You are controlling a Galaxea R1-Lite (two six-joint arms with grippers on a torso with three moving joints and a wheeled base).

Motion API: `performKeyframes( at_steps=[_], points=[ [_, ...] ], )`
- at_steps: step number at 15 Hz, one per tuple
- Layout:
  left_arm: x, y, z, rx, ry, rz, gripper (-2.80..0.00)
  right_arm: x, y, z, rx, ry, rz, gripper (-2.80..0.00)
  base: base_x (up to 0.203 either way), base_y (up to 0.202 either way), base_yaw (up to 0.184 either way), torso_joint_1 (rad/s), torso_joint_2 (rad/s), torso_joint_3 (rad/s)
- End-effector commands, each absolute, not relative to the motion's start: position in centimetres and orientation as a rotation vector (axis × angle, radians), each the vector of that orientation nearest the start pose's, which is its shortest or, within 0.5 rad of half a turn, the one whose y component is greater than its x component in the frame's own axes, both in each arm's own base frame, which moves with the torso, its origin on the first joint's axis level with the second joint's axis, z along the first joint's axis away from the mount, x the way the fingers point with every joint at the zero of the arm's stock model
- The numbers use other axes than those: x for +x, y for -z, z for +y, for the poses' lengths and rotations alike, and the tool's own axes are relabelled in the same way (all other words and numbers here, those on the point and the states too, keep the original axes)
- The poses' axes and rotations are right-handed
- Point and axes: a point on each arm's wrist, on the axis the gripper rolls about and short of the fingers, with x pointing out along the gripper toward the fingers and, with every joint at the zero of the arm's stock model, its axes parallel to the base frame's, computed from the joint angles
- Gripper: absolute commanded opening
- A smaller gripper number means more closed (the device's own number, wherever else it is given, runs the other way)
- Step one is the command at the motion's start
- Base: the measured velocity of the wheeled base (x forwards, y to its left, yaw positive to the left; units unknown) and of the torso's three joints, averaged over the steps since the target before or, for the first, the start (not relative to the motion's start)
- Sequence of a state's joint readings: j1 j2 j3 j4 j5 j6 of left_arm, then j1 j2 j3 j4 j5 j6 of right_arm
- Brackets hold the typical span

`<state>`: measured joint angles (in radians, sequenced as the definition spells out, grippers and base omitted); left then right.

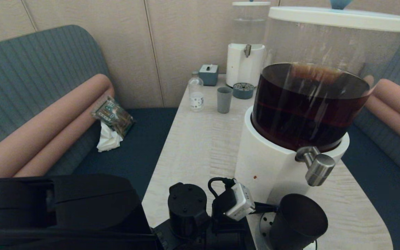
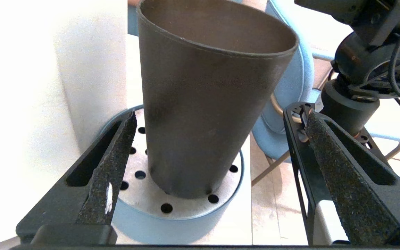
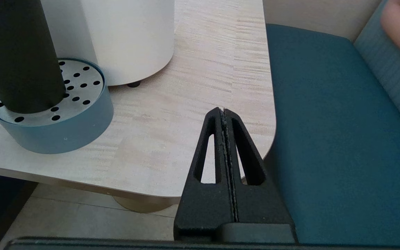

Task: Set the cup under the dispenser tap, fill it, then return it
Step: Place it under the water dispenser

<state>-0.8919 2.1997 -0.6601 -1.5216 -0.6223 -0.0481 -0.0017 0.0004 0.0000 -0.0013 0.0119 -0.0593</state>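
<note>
The matte black cup [image 1: 299, 222] [image 2: 203, 104] [image 3: 16, 59] stands upright on a round perforated drip tray [image 1: 264, 222] [image 2: 141, 194] [image 3: 64, 132], directly below the brushed-steel dispenser tap [image 1: 316, 166]. No stream comes from the tap. My left gripper [image 2: 219, 116] is open, with one finger on each side of the cup's lower half and a gap to the cup on both sides. My right gripper [image 3: 223, 110] is shut on nothing, low by the table's near right corner.
The big dispenser [image 1: 307, 100] of dark liquid fills the right of the table [image 1: 200, 146]. Farther back stand a clear-water dispenser [image 1: 247, 52], a pale grey tumbler [image 1: 224, 100], a small bottle [image 1: 196, 92] and a grey box [image 1: 208, 74]. Blue benches flank the table.
</note>
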Motion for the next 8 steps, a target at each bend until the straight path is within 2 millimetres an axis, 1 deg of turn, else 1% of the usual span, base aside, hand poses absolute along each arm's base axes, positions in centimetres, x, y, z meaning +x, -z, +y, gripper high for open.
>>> performKeyframes(
  at_steps=[1,8],
  points=[
    [21.2,-7.2,-28.2,-0.038,1.515,0.045,0.0,-2.2,-7.3,0.0,-0.06,-0.011,0.004,-2.8,0.0,0.0,0.0,0.0,0.0,0.0],
    [21.0,-7.4,-27.1,-0.035,1.498,0.065,0.0,-2.2,-7.3,0.0,-0.06,-0.011,0.004,-2.8,0.0,0.0,0.0,0.0,0.0,0.0]
  ],
)
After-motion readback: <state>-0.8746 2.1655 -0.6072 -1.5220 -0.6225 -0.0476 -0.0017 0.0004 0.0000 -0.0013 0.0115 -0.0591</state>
